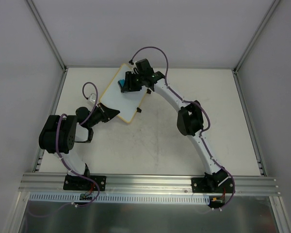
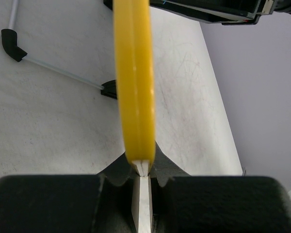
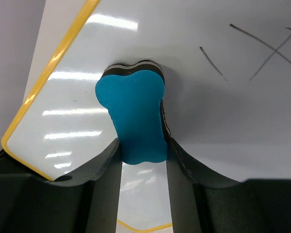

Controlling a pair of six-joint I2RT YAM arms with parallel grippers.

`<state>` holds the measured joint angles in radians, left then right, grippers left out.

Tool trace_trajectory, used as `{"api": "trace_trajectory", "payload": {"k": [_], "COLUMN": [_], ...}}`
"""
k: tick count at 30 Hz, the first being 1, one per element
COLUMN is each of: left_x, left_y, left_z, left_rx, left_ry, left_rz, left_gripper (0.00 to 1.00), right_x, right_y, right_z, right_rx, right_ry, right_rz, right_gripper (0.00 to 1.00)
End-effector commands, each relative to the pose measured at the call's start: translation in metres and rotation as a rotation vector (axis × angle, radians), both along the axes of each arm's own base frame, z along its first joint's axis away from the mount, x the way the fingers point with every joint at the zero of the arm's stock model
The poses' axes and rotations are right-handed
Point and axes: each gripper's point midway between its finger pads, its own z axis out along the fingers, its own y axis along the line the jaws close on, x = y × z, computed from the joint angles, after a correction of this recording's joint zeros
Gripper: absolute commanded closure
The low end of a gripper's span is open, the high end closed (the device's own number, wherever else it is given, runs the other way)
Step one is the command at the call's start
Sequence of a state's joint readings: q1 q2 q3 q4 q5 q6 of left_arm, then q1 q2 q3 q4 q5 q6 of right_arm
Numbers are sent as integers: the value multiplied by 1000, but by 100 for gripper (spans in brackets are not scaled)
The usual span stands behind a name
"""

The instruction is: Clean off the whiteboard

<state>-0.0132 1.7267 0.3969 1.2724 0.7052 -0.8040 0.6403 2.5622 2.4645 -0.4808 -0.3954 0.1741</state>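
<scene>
Hazards during wiping. The whiteboard point(image 1: 121, 99) sits over the far-left part of the tabletop point(image 1: 184, 145), and it is held only at the middle part of its near short edge. There the left gripper point(image 1: 110, 113) has its fingers point(image 2: 43, 199) pressed onto the thin yellow frame point(image 2: 134, 82), which the left wrist view shows edge-on. Whether the far edge of the board rests on the tabletop cannot be told. The right gripper point(image 1: 127, 83) has its fingers point(image 3: 102, 184) pinching the waist of the blue eraser point(image 3: 136, 116), whose dark felt face lies against the white surface. The pen marks point(image 3: 266, 46), a cross and a short stroke, lie to one side of the eraser and apart from it. The main risk is probably that a firm sideways stroke levers the board about its single narrow pinch, so that the board pivots or slides out of the left fingers. Too little pressure would likely let the felt skim over the ink and leave streaks. The eraser is gripped near its base, so friction could twist it between the right fingers. A stroke that starts wide could also miss the cross or run past the frame.
</scene>
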Motion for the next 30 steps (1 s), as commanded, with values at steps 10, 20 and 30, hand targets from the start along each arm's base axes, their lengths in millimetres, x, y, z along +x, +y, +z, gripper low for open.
{"api": "trace_trajectory", "payload": {"k": [10,20,30], "left_x": [-5,-9,-18], "left_y": [-18,-18,-19], "left_z": [67,68,69], "left_rx": [-8,-10,-21], "left_ry": [-347,-346,-334], "left_rz": [-124,-126,-132], "left_gripper": [100,100,100], "right_x": [15,31,36], "right_y": [-43,-88,-90], "right_z": [-22,-50,-35], "right_rx": [-94,-172,-153], "right_ry": [83,159,125], "right_rz": [-114,-224,-216], "right_gripper": [100,100,100]}}
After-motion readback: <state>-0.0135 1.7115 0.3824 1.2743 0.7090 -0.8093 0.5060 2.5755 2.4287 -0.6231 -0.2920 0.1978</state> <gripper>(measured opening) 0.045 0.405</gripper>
